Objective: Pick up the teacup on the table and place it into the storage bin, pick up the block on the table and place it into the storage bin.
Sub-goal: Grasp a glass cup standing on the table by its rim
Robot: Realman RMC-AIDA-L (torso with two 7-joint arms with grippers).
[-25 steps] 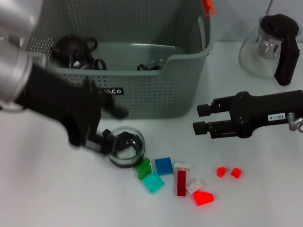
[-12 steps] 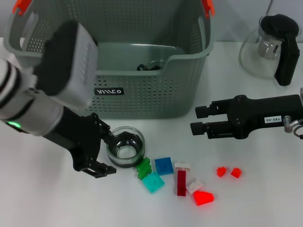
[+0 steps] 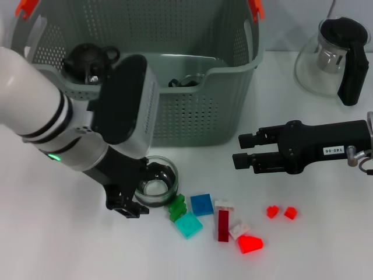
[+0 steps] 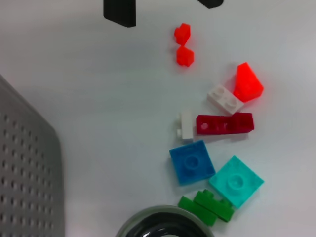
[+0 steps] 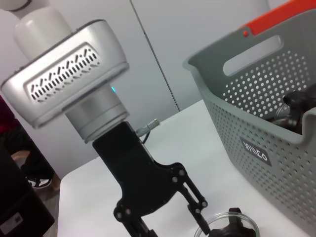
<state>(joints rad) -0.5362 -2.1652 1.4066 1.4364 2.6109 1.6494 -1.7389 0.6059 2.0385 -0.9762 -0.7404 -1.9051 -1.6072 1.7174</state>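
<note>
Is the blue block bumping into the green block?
Apart. The left wrist view shows a thin strip of white table between the blue block and the green block; the head view shows a narrow gap too.

Bright, even light from overhead washes the white table (image 3: 46,245) nearly featureless. Shadows are soft and short beneath the blocks (image 3: 202,205) and the bin (image 3: 192,125). The red blocks (image 4: 247,81) glow oversaturated. The left wrist view is slightly soft.
</note>
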